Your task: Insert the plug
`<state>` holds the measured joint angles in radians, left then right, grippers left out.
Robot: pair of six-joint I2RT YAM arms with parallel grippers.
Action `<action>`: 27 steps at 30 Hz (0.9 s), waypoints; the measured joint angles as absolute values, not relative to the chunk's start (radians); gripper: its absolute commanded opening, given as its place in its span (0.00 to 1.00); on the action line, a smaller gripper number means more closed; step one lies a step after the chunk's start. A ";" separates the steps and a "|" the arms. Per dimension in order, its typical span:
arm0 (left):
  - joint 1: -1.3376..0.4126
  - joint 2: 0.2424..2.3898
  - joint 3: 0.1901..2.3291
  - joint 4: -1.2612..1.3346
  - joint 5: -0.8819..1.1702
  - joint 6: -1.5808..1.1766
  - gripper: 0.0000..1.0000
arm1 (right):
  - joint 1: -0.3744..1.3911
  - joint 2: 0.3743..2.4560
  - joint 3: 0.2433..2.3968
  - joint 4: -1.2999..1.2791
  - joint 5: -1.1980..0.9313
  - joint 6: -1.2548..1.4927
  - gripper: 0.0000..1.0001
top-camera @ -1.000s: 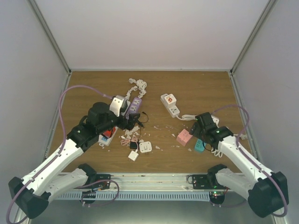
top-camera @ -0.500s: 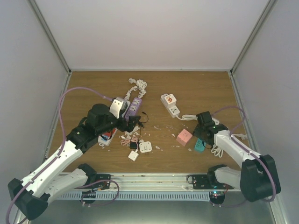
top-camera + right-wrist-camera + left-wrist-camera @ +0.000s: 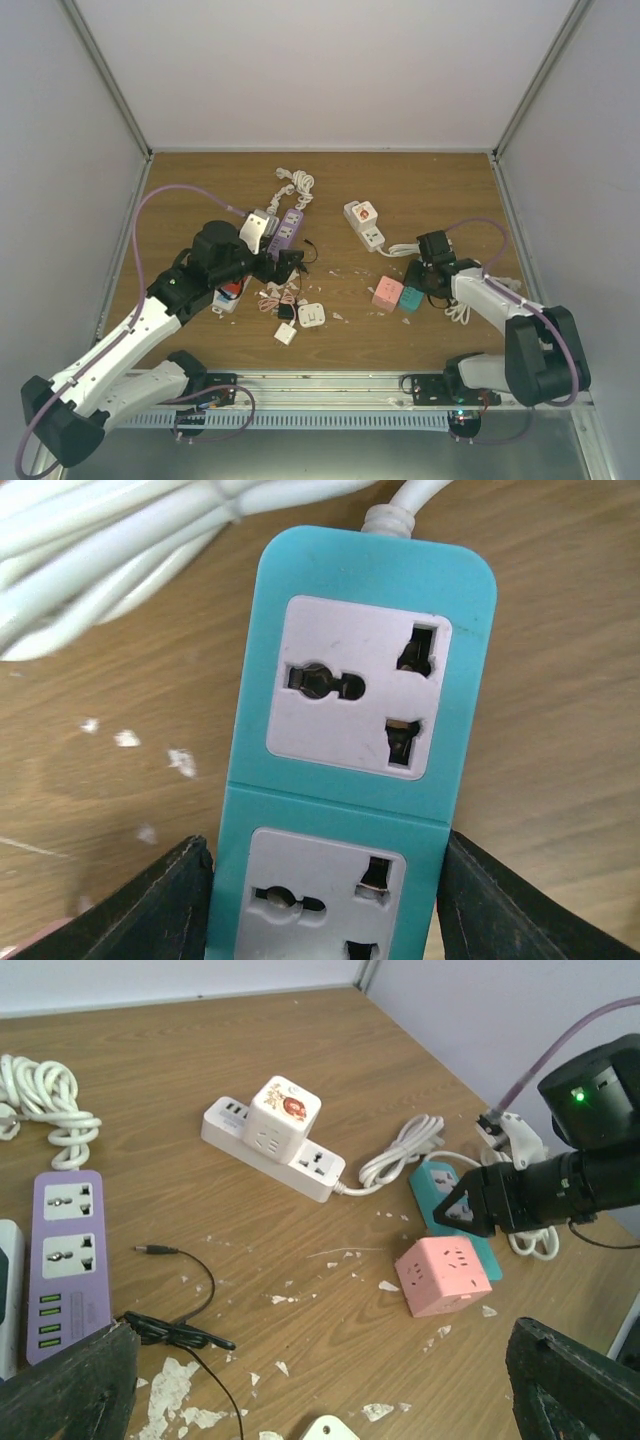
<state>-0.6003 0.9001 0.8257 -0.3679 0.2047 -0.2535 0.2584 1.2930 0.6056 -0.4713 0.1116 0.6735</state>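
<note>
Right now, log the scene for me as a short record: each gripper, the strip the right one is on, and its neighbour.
left gripper: open wide, holding nothing, above the table
right gripper: closed on the two long sides of the teal power strip
teal power strip: lying flat, faces up, the sockets in view are empty
pink cube socket: right beside the teal power strip; contact unclear

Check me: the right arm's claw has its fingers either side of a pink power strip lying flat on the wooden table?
Not pink: the right wrist view shows the fingers of the right gripper either side of a teal power strip lying flat on the wooden table. The pink cube sits beside it.
</note>
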 measured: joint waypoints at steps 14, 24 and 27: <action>-0.602 0.966 0.809 -0.348 0.261 -0.326 0.99 | 0.376 1.312 0.606 -0.320 -0.116 0.943 0.74; -0.754 1.179 0.822 -0.301 0.208 -0.379 0.96 | 0.387 1.206 0.616 -0.357 -0.056 0.970 0.86; -0.820 1.270 0.846 -0.258 0.168 -0.376 0.96 | 0.387 1.122 0.615 -0.374 -0.025 0.954 0.87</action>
